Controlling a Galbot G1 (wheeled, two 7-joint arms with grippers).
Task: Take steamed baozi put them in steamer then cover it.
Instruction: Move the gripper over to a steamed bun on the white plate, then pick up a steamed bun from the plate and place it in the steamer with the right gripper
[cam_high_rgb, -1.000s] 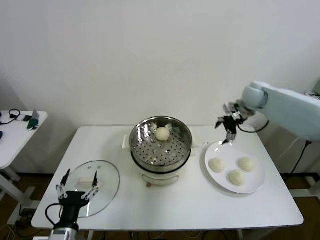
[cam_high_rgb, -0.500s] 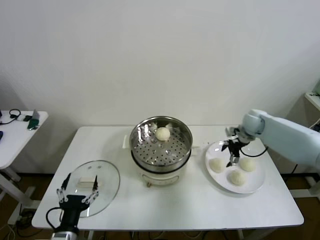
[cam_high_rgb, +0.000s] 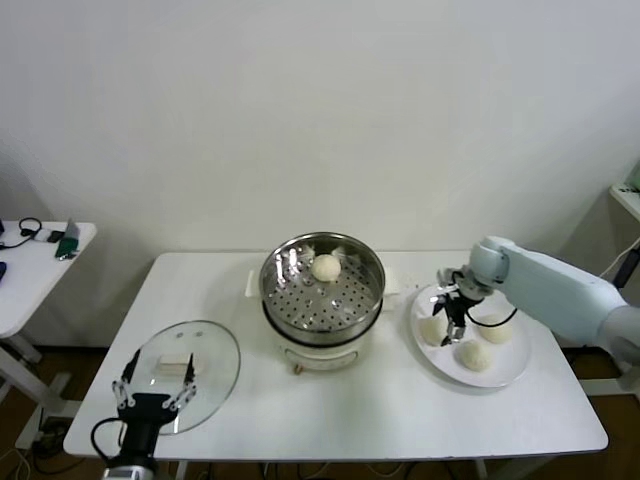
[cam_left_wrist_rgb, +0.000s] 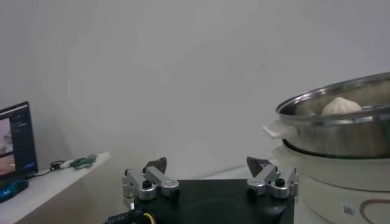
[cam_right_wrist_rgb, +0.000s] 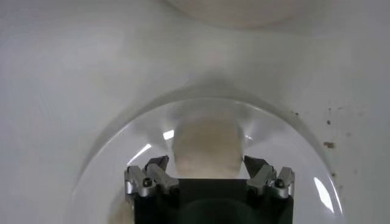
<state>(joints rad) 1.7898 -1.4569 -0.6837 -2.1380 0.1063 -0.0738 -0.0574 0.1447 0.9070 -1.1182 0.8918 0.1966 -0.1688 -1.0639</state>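
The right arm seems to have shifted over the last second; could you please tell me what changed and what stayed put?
The right claw came down from above the plate's far rim and moved toward the steamer, now straddling, open, the nearest baozi on the plate. Nothing gripped yet. The steamer's baozi, the cover and the left claw stayed put.

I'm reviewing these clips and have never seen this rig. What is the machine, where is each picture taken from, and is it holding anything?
It is a two-armed robot. One picture looks down from its head; the other two come from cameras on its wrists.

On the white table stands a shiny steel steamer basket on a white pot base, with one cream-white bun inside. A white plate holds three more buns.

The right gripper is low over the plate, fingers open around the nearest plate bun, not yet closed on it.

The left gripper waits, open and empty, by the clear glass lid.
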